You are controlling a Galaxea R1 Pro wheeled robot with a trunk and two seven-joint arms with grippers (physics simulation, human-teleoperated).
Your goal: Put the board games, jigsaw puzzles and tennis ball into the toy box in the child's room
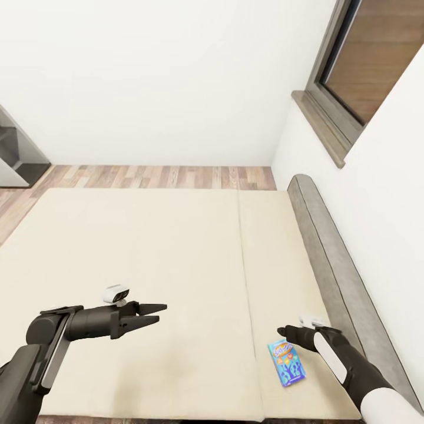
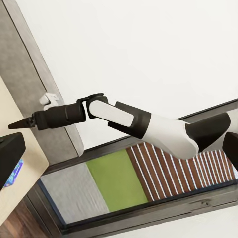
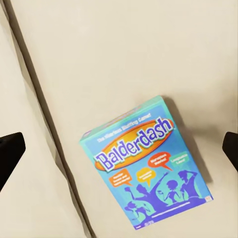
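Right gripper (image 1: 282, 331) spread wide just above blue board game (image 1: 287, 363) lying flat on bed (image 1: 147, 247) near edge, left gripper (image 1: 162, 313) narrowly parted, empty.

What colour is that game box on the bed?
Blue board game, purple-and-white "Balderdash" title; clearest in right wrist view.

You see the bed (image 1: 147, 247) as matt cream cloth with one stitched seam, its headboard (image 1: 330, 247) a rough grey fabric. The blue board game (image 1: 286, 363) looks like smooth printed card. The floor (image 1: 159, 176) is wood plank, the window frame (image 1: 330, 118) dark wood.
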